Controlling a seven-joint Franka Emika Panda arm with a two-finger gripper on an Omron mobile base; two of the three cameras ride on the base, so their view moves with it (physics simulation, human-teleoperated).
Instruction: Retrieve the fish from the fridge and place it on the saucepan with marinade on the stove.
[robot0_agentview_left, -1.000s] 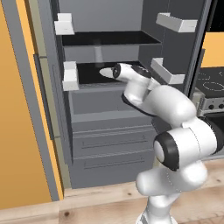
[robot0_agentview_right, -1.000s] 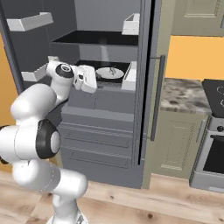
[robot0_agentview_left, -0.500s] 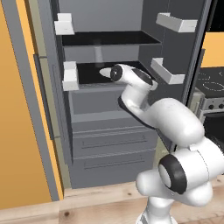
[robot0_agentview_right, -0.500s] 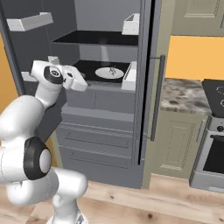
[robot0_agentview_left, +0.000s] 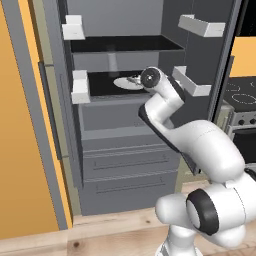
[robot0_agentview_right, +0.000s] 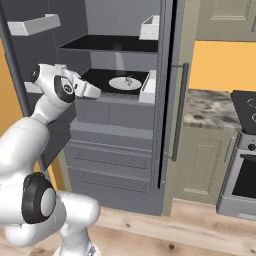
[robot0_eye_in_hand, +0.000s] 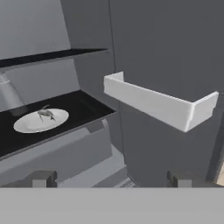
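On black fridge shelf (robot0_eye_in_hand: 83, 109) — white plate (robot0_eye_in_hand: 30, 124), fish (robot0_eye_in_hand: 45, 114)

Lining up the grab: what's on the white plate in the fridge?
The fish lies on the plate, on the fridge's black lower shelf. Its underside is covered.

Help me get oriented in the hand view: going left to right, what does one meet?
Round white plate with the fish lying on it, on the black shelf → white door bin.
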